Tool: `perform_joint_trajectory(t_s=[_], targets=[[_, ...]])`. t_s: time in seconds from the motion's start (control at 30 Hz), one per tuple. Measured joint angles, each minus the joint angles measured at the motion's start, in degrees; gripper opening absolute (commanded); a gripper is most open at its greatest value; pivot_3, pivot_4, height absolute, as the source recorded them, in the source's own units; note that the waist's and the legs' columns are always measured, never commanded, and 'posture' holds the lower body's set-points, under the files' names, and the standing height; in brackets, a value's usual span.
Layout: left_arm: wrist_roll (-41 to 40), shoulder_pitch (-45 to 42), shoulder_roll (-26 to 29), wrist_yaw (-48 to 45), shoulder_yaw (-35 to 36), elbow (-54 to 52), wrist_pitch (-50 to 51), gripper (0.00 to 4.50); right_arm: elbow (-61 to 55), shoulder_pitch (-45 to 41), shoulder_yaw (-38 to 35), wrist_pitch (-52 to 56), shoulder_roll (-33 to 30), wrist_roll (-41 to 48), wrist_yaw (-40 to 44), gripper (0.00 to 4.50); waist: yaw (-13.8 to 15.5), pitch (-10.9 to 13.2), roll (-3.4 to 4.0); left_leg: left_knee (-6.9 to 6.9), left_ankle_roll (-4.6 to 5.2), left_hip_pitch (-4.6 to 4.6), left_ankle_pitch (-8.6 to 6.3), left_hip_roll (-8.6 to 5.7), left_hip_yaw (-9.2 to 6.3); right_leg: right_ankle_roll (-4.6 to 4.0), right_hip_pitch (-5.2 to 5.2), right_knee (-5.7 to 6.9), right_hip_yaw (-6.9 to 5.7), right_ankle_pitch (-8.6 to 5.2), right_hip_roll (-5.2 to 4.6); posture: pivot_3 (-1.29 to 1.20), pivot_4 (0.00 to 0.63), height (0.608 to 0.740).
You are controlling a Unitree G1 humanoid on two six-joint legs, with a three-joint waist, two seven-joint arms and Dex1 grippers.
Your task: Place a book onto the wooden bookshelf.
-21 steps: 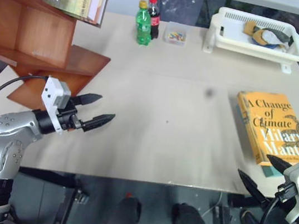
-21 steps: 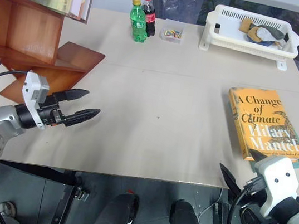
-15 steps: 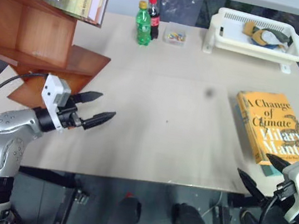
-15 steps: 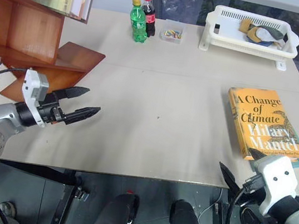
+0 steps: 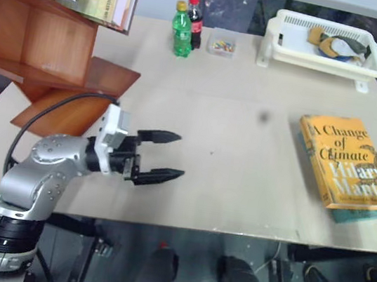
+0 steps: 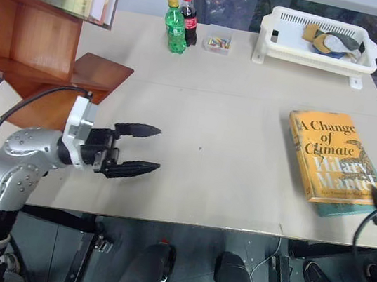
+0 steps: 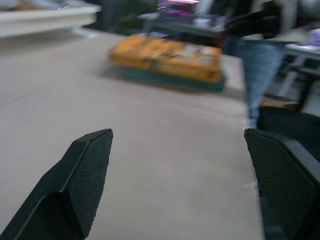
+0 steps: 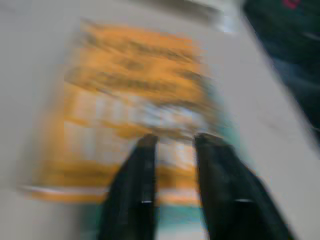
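I have the book [image 5: 347, 168] lying flat, cover up, near the table's [image 5: 234, 119] right edge, on top of a thin teal book [image 5: 365, 216]. The shelf [image 5: 51, 64] stands well apart at the far left.

Left gripper [image 5: 165, 156]: spread wide, empty, hanging over bare table and pointing toward the book. Right gripper [image 8: 175, 145]: fingers nearly together, holding nothing, poised just above the book's cover.

My read: a thick hardcover, stiff and fairly heavy, with a glossy jacket likely to slip. I'd grip across the thickness at the spine or a long edge, not the flat cover, and mind the teal book dragging along.
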Motion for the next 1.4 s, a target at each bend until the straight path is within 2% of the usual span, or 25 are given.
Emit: perform_joint_trajectory(t_s=[0.1, 0.17, 0.27, 0.4, 0.43, 0.67, 0.93, 1.03, 1.4], targets=[[-1.1, -2.9, -1.1, -0.9, -2.4, -0.5, 0.9, 4.50, 9.9, -4.9, 1.4, 0.0, -4.8, -3.7, -0.8, 0.05, -0.5, 0.0, 0.01, 0.02, 0.01, 0.10, 0.00, 0.03, 0.10, 0.01, 0.05, 0.02, 0.14, 0.01, 0.08, 0.00, 0.150, 0.740], [-1.3, -5.3, -2.4, -1.3, -4.5, -0.7, 1.3, 4.50, 18.8, -10.8, 5.4, -0.6, -7.2, -6.1, -0.7, 0.05, -0.9, 0.0, 0.02, 0.03, 0.01, 0.09, 0.01, 0.02, 0.08, 0.01, 0.05, 0.03, 0.18, 0.02, 0.12, 0.00, 0.150, 0.740], [-1.4, -6.9, -3.4, -1.5, -6.0, -0.8, 1.5, 4.50, 30.3, -18.6, 11.7, -2.8, -8.1, -8.8, 0.0, 0.05, -1.4, 0.0, 0.10, 0.01, 0.01, 0.05, 0.01, 0.02, 0.06, -0.01, 0.03, 0.05, 0.23, 0.03, 0.18, 0.00, 0.150, 0.740], [-1.5, -7.4, -4.3, -0.7, -6.6, -1.2, 1.8, 4.50, 41.6, -26.1, 16.3, -5.5, -8.9, -11.4, 0.2, 0.05, -1.5, 0.0, 0.17, 0.01, 0.02, 0.04, 0.01, 0.00, 0.13, 0.04, 0.00, 0.04, 0.33, 0.25, 0.17, 0.00, 0.150, 0.740], [-1.6, -7.0, -4.4, -0.2, -6.5, -1.8, 2.0, 4.50, 47.7, -29.7, 18.1, -7.5, -9.8, -12.9, 0.8, 0.05, -1.5, 0.1, 0.20, -0.01, 0.03, 0.02, 0.00, -0.02, 0.13, 0.02, -0.02, 0.04, 0.35, 0.27, 0.17, 0.00, 0.150, 0.740], [-2.4, -3.2, -3.9, 2.4, -5.8, -5.9, 3.3, 4.50, 62.4, -43.7, 24.1, -8.8, -10.6, -14.4, 4.7, 0.05, -1.6, 0.1, 0.21, 0.00, 0.05, 0.07, -0.01, -0.02, 0.26, 0.03, -0.03, 0.02, 0.48, 0.28, 0.18, 0.00, 0.150, 0.740], [-4.0, -2.3, -3.4, 4.0, -4.8, -7.5, 4.1, 4.50, 70.7, -50.7, 28.8, -8.7, -10.1, -15.3, 9.2, 0.05, -1.5, 0.1, 0.22, 0.00, 0.05, 0.05, -0.01, -0.03, 0.26, 0.03, -0.03, 0.01, 0.49, 0.29, 0.17, 0.00, 0.150, 0.740], [-4.4, -2.1, -2.8, 4.3, -4.1, -7.7, 4.2, 4.50, 70.8, -50.8, 30.1, -8.8, -9.7, -15.3, 11.7, 0.05, -1.6, 0.1, 0.22, 0.00, 0.05, 0.06, -0.01, 0.00, 0.24, 0.03, -0.03, 0.01, 0.48, 0.29, 0.20, 0.00, 0.150, 0.740], [-4.5, -1.1, -2.1, 4.6, -3.9, -8.0, 4.3, 4.50, 57.8, -45.4, 31.1, -2.8, -4.5, -11.5, 16.5, 0.05, -1.6, 0.1, 0.22, 0.00, 0.05, 0.08, -0.02, 0.01, 0.25, 0.04, -0.03, 0.03, 0.49, 0.29, 0.21, 0.00, 0.150, 0.740]])
